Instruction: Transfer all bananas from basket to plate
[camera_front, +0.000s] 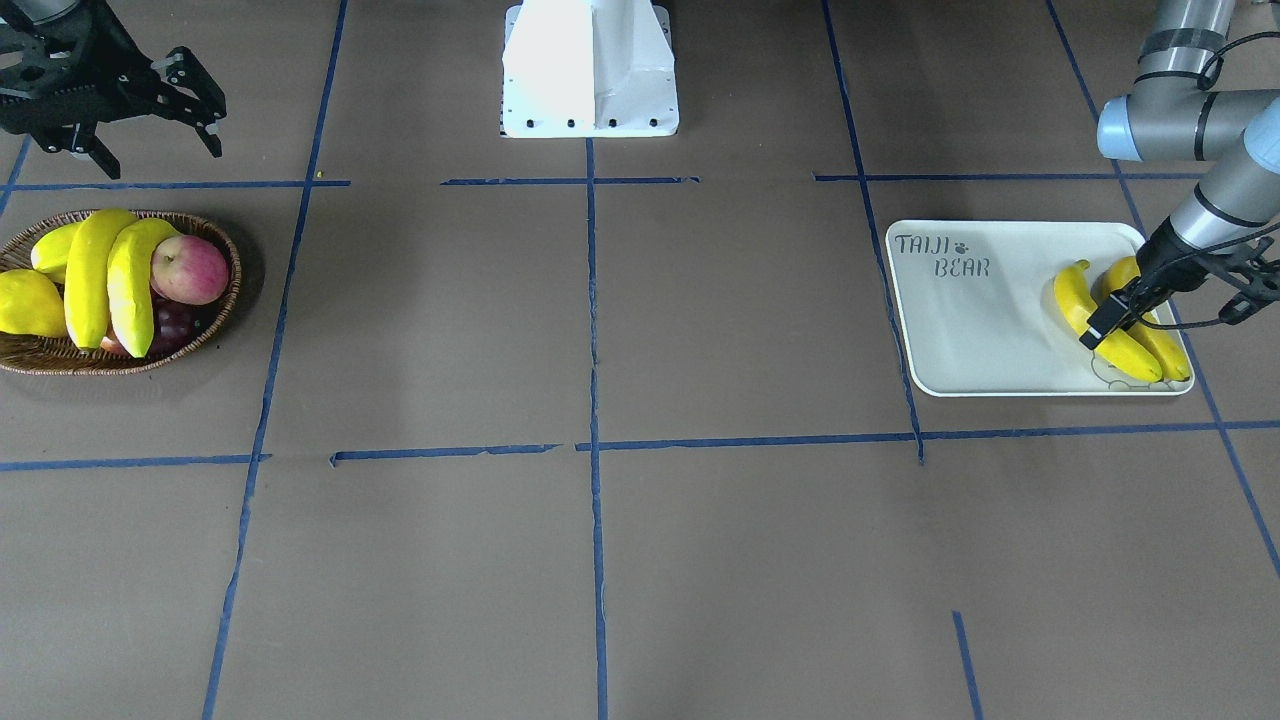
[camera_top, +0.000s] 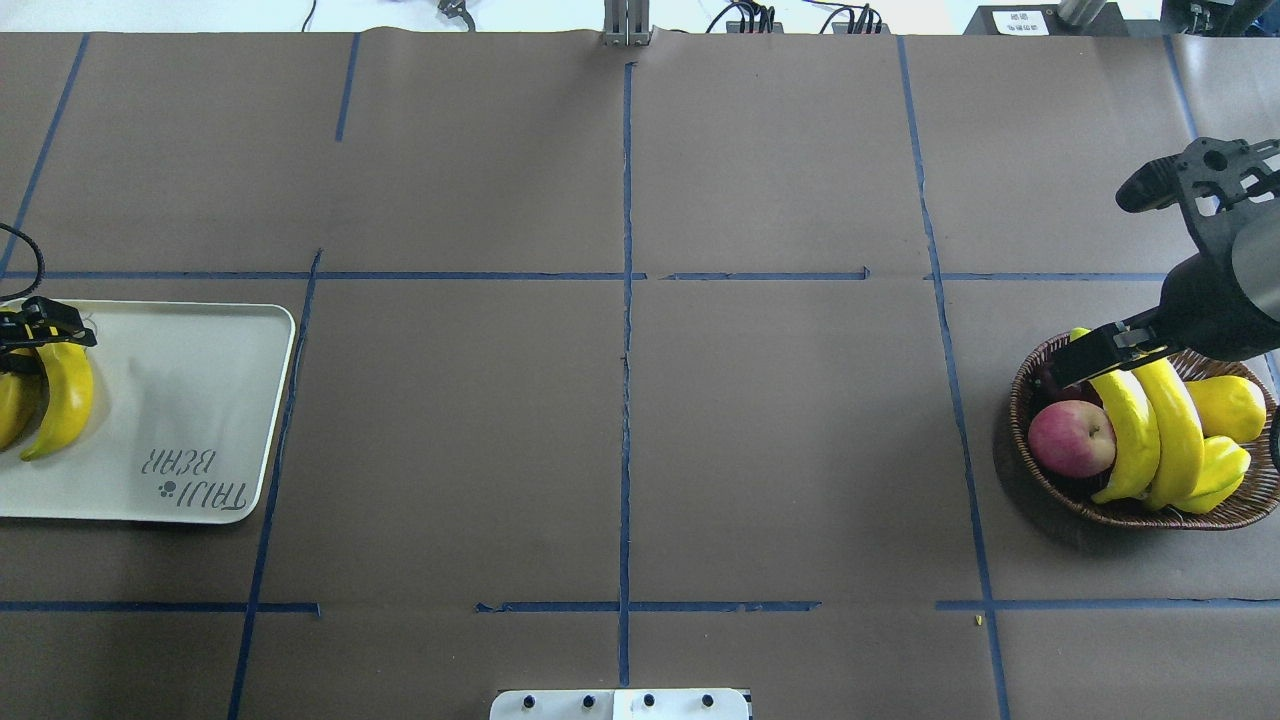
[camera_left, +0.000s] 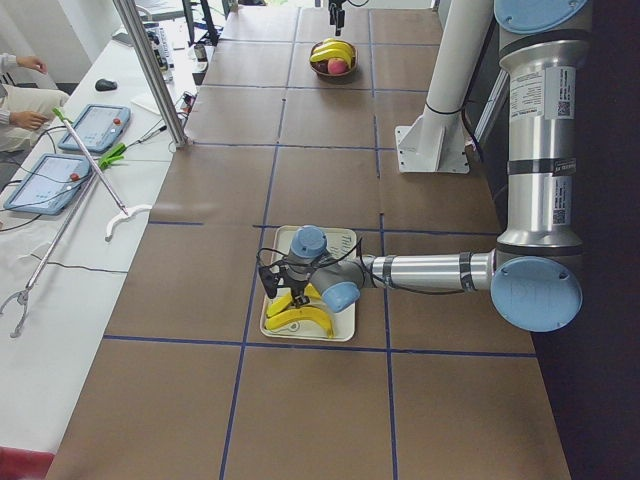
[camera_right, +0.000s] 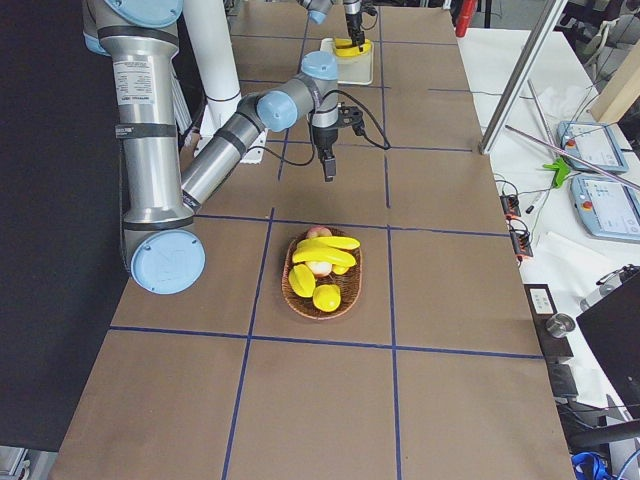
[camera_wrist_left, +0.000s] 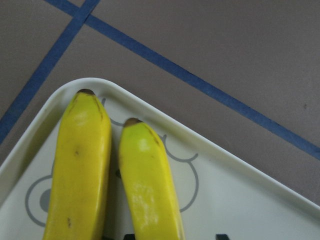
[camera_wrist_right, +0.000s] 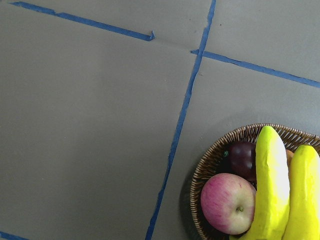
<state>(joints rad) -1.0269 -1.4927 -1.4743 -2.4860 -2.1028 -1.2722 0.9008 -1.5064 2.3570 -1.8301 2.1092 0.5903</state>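
Off-white plate lettered "TAIJI BEAR", two bananas side by side at its bear-outline corner, left gripper low on them, jaws most of the way open, whether moving impossible to tell. Two more bananas in wicker basket; right gripper nearby, fingers wide apart.

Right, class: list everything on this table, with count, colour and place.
bananas: four, yellow, two on plate, two in basket
plate: one, off-white, robot's left end
basket: one, brown wicker, robot's right end
apple: one, red-pink, in basket
other yellow fruits: two, in basket
purple fruit: dark, in basket, count unclear
table: one, brown, blue tape lines
robot base: one, white, table edge
left arm: grey, jaws low over plate's bananas
right arm: jaws open, above basket
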